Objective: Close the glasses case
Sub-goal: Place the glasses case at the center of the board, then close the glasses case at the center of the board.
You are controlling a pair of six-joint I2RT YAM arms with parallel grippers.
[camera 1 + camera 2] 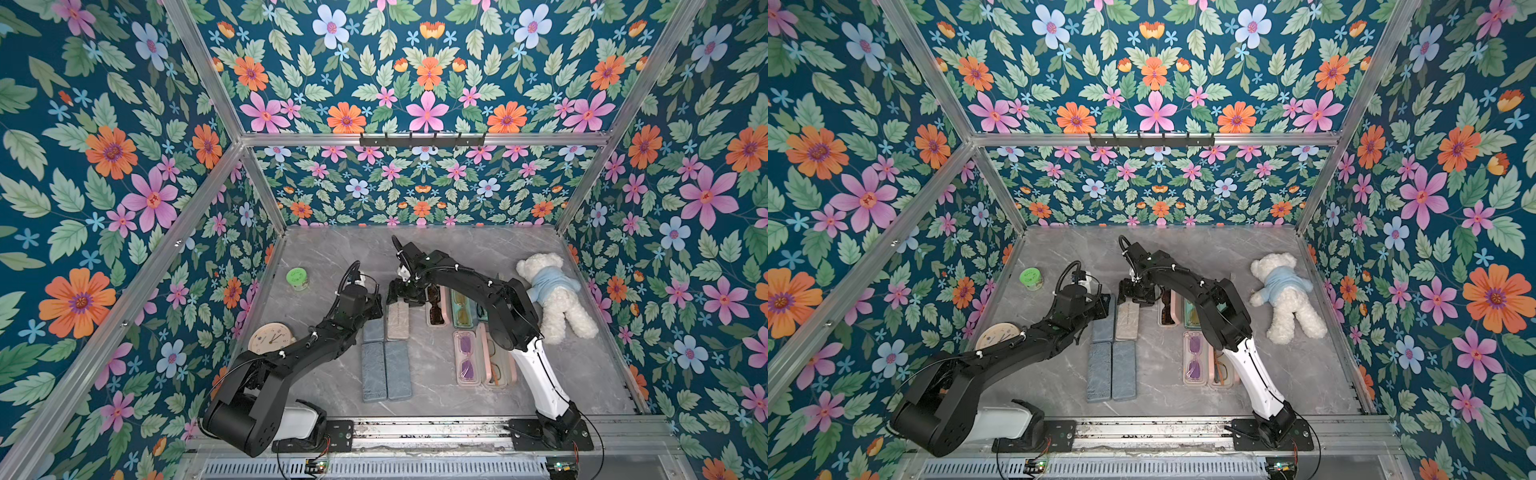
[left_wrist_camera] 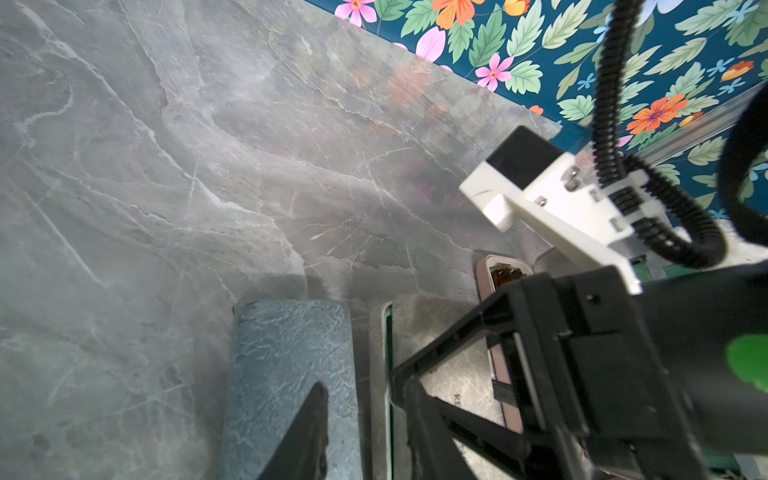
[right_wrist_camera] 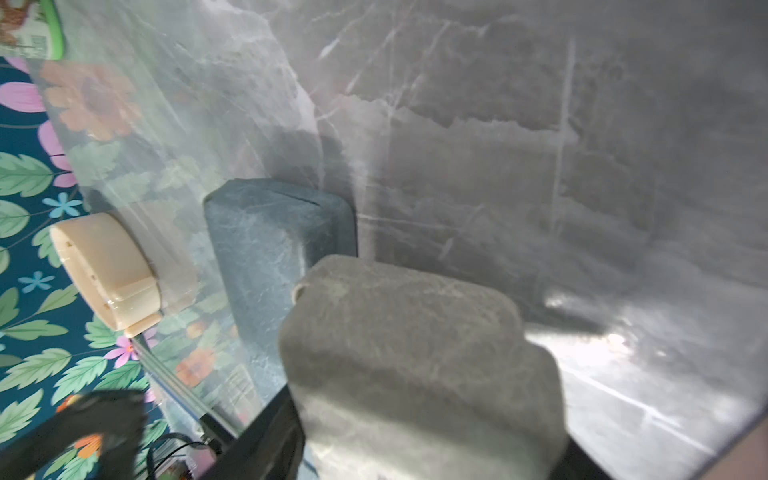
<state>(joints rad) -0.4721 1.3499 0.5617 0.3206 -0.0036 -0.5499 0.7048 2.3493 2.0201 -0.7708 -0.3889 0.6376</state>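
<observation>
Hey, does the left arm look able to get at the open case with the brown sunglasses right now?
Probably not. The right gripper sits over the grey case, squarely between the left gripper and the brown-sunglasses case, so the left arm would have to go round it.

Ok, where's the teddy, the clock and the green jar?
teddy (image 1: 550, 286): in a top view, on its blue shirt.
clock (image 1: 269, 338): in a top view, on its face.
jar (image 1: 296, 276): in a top view, on its green lid.
</observation>
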